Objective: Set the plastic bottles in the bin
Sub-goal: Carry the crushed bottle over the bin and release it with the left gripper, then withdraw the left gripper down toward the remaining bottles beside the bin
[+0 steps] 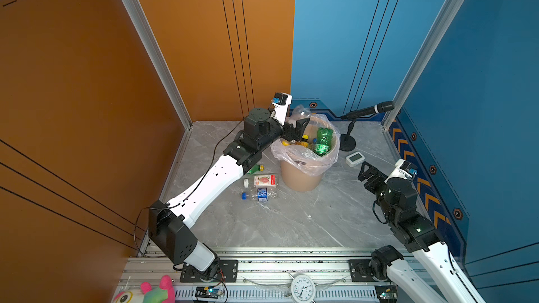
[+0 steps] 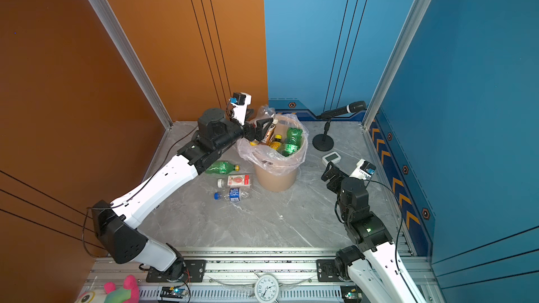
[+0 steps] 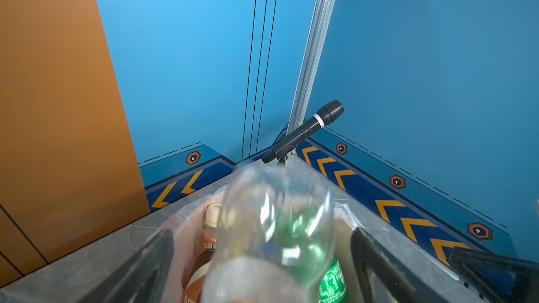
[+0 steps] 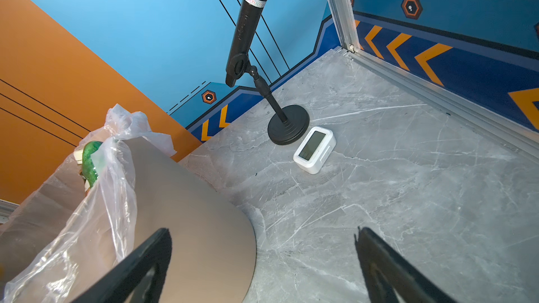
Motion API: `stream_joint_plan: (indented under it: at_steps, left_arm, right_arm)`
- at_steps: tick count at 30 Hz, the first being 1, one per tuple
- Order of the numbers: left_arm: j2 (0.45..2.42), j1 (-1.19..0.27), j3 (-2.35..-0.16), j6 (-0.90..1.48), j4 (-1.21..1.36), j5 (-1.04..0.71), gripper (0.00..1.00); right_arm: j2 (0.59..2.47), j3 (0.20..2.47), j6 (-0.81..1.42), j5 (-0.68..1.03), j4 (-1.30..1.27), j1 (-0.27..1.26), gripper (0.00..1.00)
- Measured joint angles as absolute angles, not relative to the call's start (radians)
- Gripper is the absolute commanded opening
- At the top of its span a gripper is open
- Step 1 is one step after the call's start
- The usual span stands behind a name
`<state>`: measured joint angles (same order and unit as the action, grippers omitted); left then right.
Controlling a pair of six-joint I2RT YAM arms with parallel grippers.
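The bin [image 1: 300, 176] [image 2: 275, 179], beige with a thin bag lining, holds a green bottle [image 1: 323, 139], a yellow-capped brown one [image 1: 303, 140] and a brown-labelled one [image 2: 269, 131]. My left gripper [image 1: 300, 128] [image 3: 262, 231] hangs open over its rim. A blurred clear bottle [image 3: 277, 228] is loose between the wide-apart jaws, above the bin's mouth. On the table left of the bin lie a green bottle [image 2: 223, 167], a clear red-labelled bottle [image 1: 261, 181] and a crushed blue-capped bottle [image 1: 259, 194]. My right gripper [image 1: 366, 170] [image 4: 262, 231] is open and empty, right of the bin.
A microphone [image 1: 367, 110] on a round-based stand [image 1: 347, 142] stands behind and right of the bin. A small white digital clock [image 1: 355, 158] lies between the stand and my right gripper. An alarm clock [image 1: 303, 288] and a plush toy [image 1: 145, 292] sit by the front rail.
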<state>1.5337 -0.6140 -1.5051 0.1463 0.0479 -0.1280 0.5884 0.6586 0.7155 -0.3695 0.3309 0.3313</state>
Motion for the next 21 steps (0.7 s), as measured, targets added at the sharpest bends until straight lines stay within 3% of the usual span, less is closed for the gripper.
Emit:
stream_joint_plan:
  at_steps: [6, 12, 21]
  left_arm:
    - [1.491, -0.613, -1.461, 0.155, 0.037, -0.131, 0.98]
    - [1.298, -0.611, -1.324, 0.163, 0.052, -0.086, 0.98]
    - [0.857, -0.587, -0.773, 0.305, 0.025, 0.120, 0.97]
  right_arm:
    - [0.593, 0.659, 0.715, -0.362, 0.331, 0.312, 1.00]
    - [0.609, 0.659, 0.715, -0.338, 0.331, 0.300, 1.00]
    - [0.621, 0.659, 0.714, -0.304, 0.331, 0.299, 1.00]
